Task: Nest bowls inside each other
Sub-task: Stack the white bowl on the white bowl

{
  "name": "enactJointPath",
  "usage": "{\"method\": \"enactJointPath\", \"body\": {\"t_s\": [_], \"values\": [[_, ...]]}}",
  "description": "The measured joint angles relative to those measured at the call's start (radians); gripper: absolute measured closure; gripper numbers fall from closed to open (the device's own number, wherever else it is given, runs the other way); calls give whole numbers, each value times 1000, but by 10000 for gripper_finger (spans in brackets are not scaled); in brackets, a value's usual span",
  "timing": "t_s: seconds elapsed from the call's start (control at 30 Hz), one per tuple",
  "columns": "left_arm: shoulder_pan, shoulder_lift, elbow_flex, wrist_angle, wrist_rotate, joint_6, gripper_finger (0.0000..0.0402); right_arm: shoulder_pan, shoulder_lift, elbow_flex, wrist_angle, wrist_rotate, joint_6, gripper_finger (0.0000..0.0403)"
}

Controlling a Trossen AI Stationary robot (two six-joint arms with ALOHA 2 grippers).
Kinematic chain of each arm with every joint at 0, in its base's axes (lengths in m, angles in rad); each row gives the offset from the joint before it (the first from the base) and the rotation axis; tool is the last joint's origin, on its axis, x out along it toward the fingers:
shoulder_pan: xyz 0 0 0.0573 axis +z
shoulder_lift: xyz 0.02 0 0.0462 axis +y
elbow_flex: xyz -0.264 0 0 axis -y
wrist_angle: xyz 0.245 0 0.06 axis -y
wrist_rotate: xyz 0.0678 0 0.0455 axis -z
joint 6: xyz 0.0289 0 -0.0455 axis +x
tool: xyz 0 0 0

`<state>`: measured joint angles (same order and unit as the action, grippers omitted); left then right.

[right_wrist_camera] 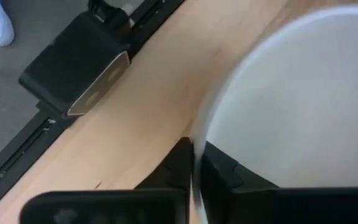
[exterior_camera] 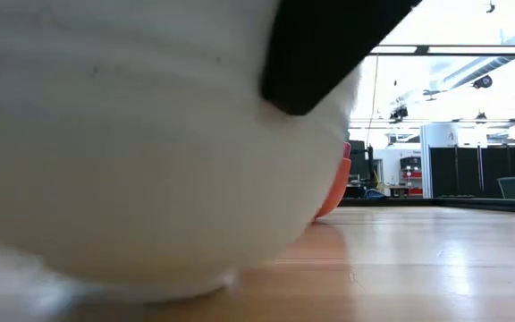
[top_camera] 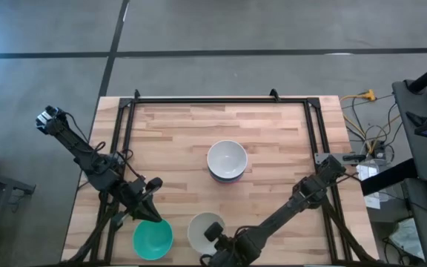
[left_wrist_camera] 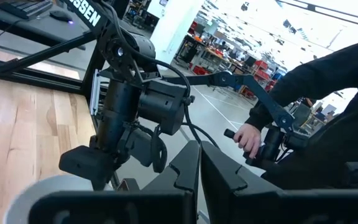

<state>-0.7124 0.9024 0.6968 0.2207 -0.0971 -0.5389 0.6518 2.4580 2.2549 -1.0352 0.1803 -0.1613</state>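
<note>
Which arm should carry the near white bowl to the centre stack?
Right. Its tool is clamped on the white bowl's rim, and the stack is up-table. The left tool is at the teal bowl.

The high camera looked straight down on the whole desk (top_camera: 273, 148). The low one sat at desk height, almost against the near white bowl (exterior_camera: 141, 143), which both wrist cameras also caught.

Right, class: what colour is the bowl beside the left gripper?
Teal-green. The bowl shows best in the high view, by the left gripper.
</note>
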Motion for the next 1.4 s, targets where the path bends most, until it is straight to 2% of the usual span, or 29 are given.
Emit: {"method": "enactJointPath", "body": {"t_s": [0.2,0.4,0.57,0.7,0.83,1.07,1.4], "values": [[0,0,0,-4,0,0,402,0,0,19,-1,3,-4,393],[0,0,-2,-20,0,5,402,0,-2,103,-6,8,-34,393],[0,0,-3,-28,-5,6,402,0,-88,96,-9,114,-39,394],[1,-5,-4,19,-20,34,402,-18,-177,98,-17,179,31,394],[1,-14,-4,90,-43,130,402,-58,-250,98,37,188,93,394],[2,-29,-4,114,-141,240,402,-152,-335,96,262,188,108,394],[4,-57,-4,112,-153,238,402,-253,-378,89,275,187,156,394]]}}
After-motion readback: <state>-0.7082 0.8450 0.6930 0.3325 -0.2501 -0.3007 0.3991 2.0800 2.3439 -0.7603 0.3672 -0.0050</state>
